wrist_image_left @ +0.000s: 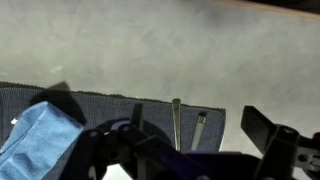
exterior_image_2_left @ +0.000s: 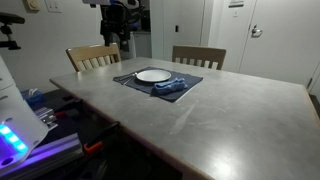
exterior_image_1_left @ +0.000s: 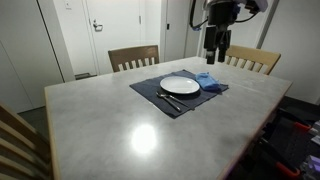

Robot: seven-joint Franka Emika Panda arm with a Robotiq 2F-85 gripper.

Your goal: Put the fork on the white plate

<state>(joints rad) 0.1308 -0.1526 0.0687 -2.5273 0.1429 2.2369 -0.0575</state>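
Task stage: not yet begun, as far as the views show. A grey desk [exterior_image_1_left: 95, 125] carries a dark mat [exterior_image_1_left: 145, 88] toward its far side, seen in both exterior views. On the mat rests the white plate [exterior_image_1_left: 180, 85], which holds nothing. A crumpled blue cloth [exterior_image_1_left: 208, 80] lies on the mat just right of the plate in an exterior view. The gripper [exterior_image_1_left: 214, 52] hangs just off the near right edge of the mat, well clear of the desk. In the wrist view its fingers stand apart with nothing between them. The fork [exterior_image_1_left: 168, 100] lies flat on the mat just beside the near left rim of the plate, not on it. The wrist view shows two slim utensils [wrist_image_left: 176, 120] side by side near the mat edge, and which of them is the fork cannot be told at this size. Remaining, by judgement: bring the gripper over to the fork, descend, grasp it, lift it, carry it the short way over the rim, and release it on the plate.
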